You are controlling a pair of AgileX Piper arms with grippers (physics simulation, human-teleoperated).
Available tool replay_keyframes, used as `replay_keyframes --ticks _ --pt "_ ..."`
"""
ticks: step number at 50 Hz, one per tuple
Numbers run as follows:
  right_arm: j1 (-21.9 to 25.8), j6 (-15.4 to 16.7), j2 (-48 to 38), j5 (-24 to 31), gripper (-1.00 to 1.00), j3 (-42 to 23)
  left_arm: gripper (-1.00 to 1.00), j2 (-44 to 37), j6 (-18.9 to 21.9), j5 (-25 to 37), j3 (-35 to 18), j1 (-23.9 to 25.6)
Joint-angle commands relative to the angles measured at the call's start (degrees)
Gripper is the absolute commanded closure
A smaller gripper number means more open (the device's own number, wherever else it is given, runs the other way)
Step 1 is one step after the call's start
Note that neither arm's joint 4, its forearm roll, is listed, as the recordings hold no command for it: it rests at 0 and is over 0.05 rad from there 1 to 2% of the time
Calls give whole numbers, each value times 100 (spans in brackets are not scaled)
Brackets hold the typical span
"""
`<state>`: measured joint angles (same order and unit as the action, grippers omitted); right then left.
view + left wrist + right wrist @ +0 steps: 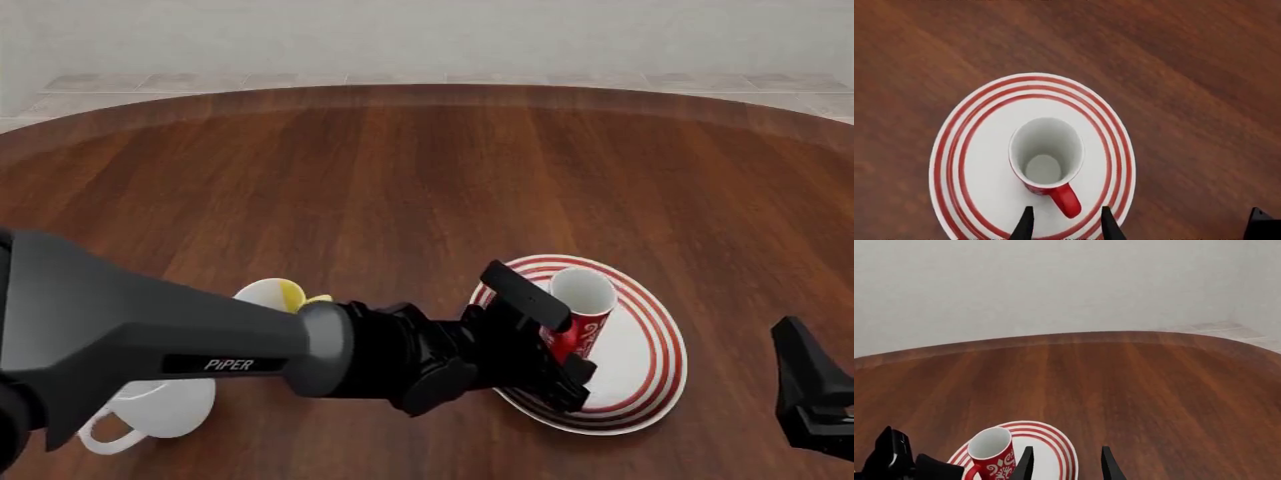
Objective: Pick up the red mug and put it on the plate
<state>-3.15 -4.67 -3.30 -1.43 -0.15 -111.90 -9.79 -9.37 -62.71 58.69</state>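
Big grey left arm (147,335) with white "PIPER" letters, black bumpy wrist, thin black pointy fingers (1023,226). Black right gripper (814,395).

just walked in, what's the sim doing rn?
The red mug stands upright on the plate, so the placement looks done. The left tool hangs open over the mug's handle, holding nothing. The right tool is open and idle off to the side. A yellow-and-white mug and a white mug sit near the left arm.
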Motion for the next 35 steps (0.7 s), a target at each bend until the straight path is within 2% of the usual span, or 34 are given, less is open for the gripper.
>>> replay_keyframes --ticks 1,14,24,35 --pt "11 19 -2 -1 -100 0 -100 131 48 25 69 -5" --pt "4 13 21 12 -100 0 -100 653 -60 266 253 168" --pt "14 17 50 28 -100 -1 -100 1392 -171 495 549 426" --pt "34 66 58 32 -100 -2 -100 2469 -84 954 877 399"
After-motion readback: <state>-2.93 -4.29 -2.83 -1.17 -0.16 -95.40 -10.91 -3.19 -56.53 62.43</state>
